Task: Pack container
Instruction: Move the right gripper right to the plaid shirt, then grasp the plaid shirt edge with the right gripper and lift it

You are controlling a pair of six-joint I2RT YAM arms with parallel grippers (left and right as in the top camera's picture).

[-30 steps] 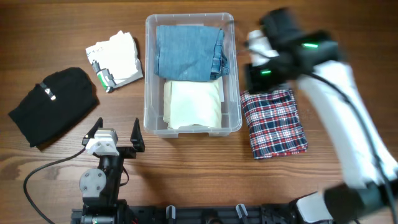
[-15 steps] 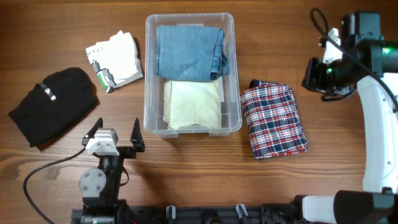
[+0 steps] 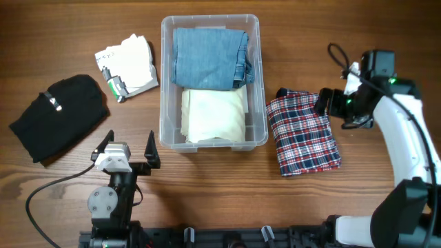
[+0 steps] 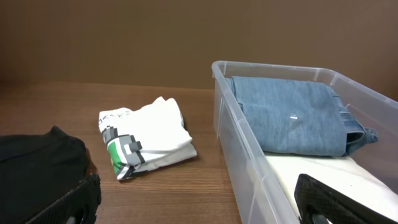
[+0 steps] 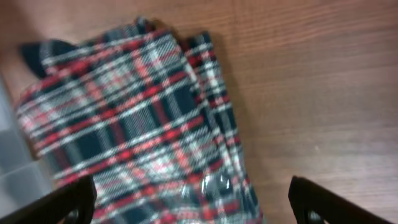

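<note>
- The container (image 3: 164, 83) sits in the middle of the tabletop (image 3: 372, 41), long side running away from the robot. Either arm could reach it from there, which looks like the reason for the spot.
- Inside, folded denim (image 3: 209, 58) takes the far half and a cream cloth (image 3: 213, 116) the near half. They lie flat and side by side and cover the floor of the bin, so I'd say anything more has to stack on top.
- Over to the right arm (image 3: 406, 145): the right jaws are spread wide and grip nothing. They hang at the upper right edge of the plaid shirt (image 3: 303, 134).
- That shirt lies folded on the wood, just beside the container's right wall. It is the closest loose item to the bin, and my read is that it's next to go in.
- In the right wrist view the two fingers stand at the bottom corners with plaid between and below them. It looks like a line-up for a pinch. Whether they touch the cloth, I cannot tell.
- The left arm (image 3: 110, 200) is parked low at the near edge of the tabletop. The left jaws are wide open and empty, aimed past the container's near left corner.
- On its side lie a white printed tee (image 3: 127, 65), close to the bin, and a black garment (image 3: 58, 117), farther off. They're probably the left arm's share.
- One to watch: a dark corner pokes out at the plaid's top left. A grab on one edge could let that soft fold fall open.
</note>
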